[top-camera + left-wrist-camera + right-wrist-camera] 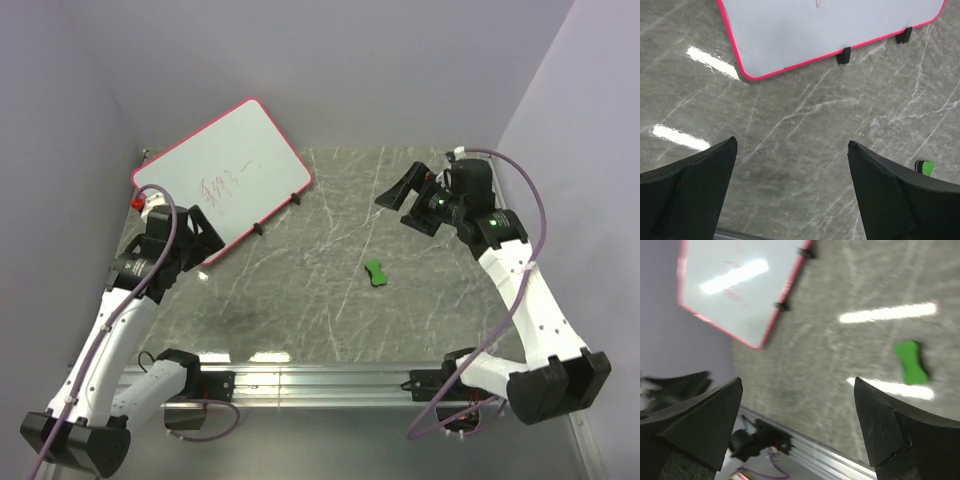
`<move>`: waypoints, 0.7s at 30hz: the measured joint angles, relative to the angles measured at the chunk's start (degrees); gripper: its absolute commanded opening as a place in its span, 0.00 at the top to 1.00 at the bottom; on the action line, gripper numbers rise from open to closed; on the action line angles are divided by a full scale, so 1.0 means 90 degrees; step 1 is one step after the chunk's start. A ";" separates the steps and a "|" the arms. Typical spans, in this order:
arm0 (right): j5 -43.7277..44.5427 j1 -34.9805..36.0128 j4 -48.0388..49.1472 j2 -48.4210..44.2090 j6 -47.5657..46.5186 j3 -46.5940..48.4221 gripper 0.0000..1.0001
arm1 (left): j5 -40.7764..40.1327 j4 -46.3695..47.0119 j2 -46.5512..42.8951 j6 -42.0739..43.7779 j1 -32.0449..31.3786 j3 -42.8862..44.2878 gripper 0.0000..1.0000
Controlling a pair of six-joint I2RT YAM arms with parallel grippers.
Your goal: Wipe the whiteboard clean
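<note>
So, the wiping has not begun: the whiteboard (pixel 222 175) lies just ahead of the left gripper (pixel 193 237), and the red scribbles (pixel 222 186) are not yet wiped off it. The left gripper and the right gripper (pixel 405 195) both gape wide and hold nothing. The green eraser (pixel 375 273) sits below the right gripper, apart from it, so I think grabbing it and rubbing are both left to do.

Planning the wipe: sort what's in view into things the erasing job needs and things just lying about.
Job: whiteboard with red scribbles; green eraser.
Lying about: metal rail at the near edge.
</note>
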 measured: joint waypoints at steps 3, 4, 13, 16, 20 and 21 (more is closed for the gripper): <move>0.0425 0.0041 -0.0435 0.0328 -0.0325 -0.0015 0.03 | -0.0248 -0.0007 -0.0170 0.0022 0.0000 0.0000 0.00; 0.0566 0.0063 -0.0549 0.0420 -0.0442 -0.0015 0.04 | -0.0323 -0.0012 -0.0255 0.0027 0.0000 -0.0002 0.01; 0.1513 0.0784 -0.1236 0.1882 -0.1705 0.0396 0.09 | -0.0760 0.0012 -0.1239 -0.0005 0.0146 -0.0097 0.01; 0.1860 0.1161 -0.1353 0.2487 -0.1962 0.0544 0.09 | -0.0741 0.0063 -0.1224 -0.0010 0.0236 -0.0238 0.01; 0.2222 0.1506 -0.1421 0.3048 -0.2191 0.0542 0.12 | -0.0695 0.0044 -0.1178 -0.0002 0.0379 -0.0406 0.01; 0.2329 0.1554 -0.1406 0.3111 -0.2229 0.0503 0.12 | -0.0653 0.0056 -0.1151 0.0010 0.0442 -0.0410 0.01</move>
